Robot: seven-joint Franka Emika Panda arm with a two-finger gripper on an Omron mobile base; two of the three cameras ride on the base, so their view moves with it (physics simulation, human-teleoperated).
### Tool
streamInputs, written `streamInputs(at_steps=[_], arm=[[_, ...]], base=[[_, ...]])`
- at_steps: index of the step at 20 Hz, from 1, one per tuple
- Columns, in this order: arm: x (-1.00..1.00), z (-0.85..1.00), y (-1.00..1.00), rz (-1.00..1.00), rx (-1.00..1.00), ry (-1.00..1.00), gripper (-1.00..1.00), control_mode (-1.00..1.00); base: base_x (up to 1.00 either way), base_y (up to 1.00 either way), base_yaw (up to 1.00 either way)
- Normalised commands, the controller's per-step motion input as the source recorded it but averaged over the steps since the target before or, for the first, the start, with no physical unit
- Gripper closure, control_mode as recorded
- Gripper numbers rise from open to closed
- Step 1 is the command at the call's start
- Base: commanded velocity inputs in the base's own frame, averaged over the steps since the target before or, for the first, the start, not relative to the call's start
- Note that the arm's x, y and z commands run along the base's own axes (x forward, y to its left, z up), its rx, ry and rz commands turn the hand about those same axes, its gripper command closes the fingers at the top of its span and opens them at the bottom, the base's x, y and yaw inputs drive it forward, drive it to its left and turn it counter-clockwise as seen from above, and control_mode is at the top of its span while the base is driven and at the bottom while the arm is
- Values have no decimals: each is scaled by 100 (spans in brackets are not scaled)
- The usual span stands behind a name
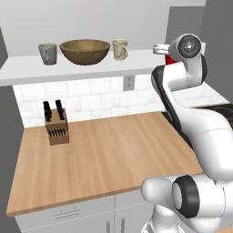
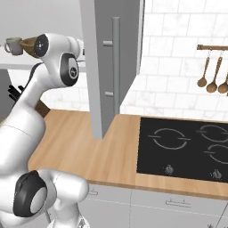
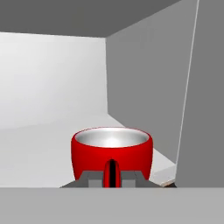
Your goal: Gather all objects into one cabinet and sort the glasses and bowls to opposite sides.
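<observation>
Red cup (image 3: pixel 112 152), nearest your camera at 6 o'clock on the cabinet shelf (image 3: pixel 39 148), sat pinched at its handle by your nearly closed gripper (image 3: pixel 112 173); it looked light, rigid, probably slick.

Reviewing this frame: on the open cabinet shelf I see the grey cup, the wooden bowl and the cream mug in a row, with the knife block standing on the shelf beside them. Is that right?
Not quite. The grey cup, the wooden bowl and the cream mug do stand in a row on the cabinet shelf, but the knife block stands below on the wooden counter, against the tiled wall. The left base view shows it.
</observation>
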Motion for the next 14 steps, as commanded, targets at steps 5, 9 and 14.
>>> streamInputs(at_steps=[5, 9, 14], arm=[[46, 0, 0, 0, 0, 0, 100, -100], [54, -7, -6, 0, 0, -1, 100, -100], [40, -26, 0, 0, 0, -13, 100, -100]], base=[[0, 0, 0], [0, 0, 0], [0, 0, 0]])
